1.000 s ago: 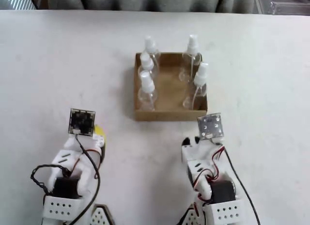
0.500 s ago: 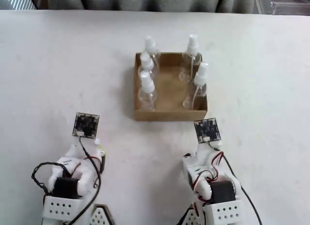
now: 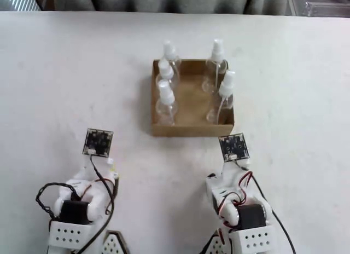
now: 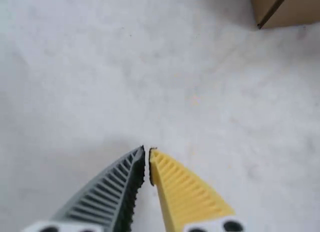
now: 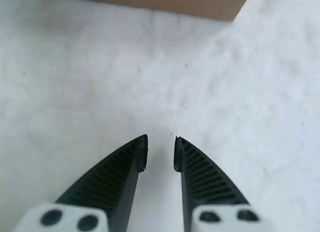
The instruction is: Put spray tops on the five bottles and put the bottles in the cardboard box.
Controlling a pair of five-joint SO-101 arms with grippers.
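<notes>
Cardboard box (image 3: 191, 129) is brown, 5 bottles (image 3: 165, 105) clear.

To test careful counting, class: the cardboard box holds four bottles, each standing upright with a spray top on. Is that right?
No, the count is wrong. The high view shows five bottles in the cardboard box, three along its left side and two along its right. The rest holds: each stands upright with a spray top on.
</notes>
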